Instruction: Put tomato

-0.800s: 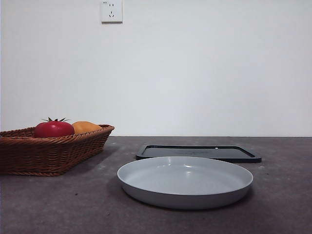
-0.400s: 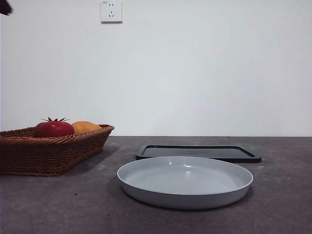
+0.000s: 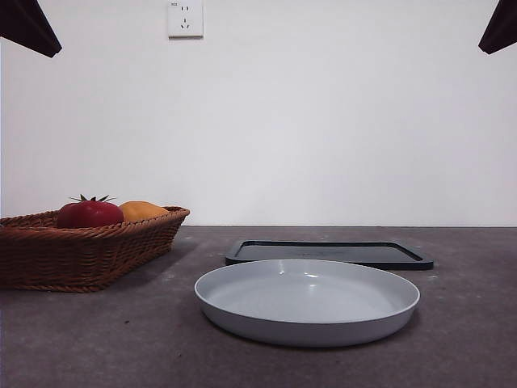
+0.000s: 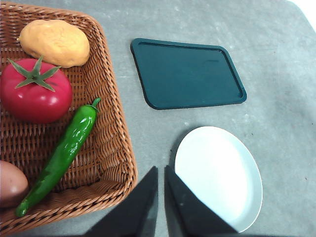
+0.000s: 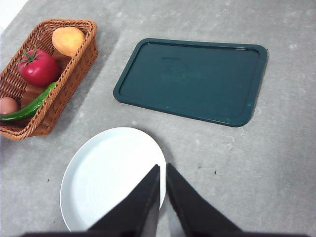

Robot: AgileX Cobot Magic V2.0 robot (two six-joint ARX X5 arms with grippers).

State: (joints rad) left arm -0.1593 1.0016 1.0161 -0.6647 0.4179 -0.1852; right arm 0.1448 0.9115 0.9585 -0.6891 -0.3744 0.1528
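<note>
**Tomato not yet lifted from the basket**

Grey stone-look tabletop [image 3: 97, 339] runs to a plain white wall with a socket [image 3: 184, 18] high up. At far left stands the wicker basket [image 3: 48, 259], and the tomato [image 3: 90, 213] lies inside it, touching an orange-yellow fruit [image 3: 142, 210] on its far side; the left wrist view adds a green pepper [image 4: 64, 153] beside it and a brownish thing [image 4: 10, 183] at the near end. The left gripper [image 4: 160, 197] hangs high over the table between basket and plate, jaws nearly together with only a slit between, holding nothing. Right of the basket sits the pale plate [image 3: 307, 301], bare, and just behind it the dark tray [image 3: 327, 252], also bare. The right gripper [image 5: 162, 192] hovers high to the right of the plate, jaws likewise almost closed and empty. By my reading nothing of the task is done: reaching, grasping, carrying and setting down all remain, and the pictures do not say whether plate or tray is meant.
</note>
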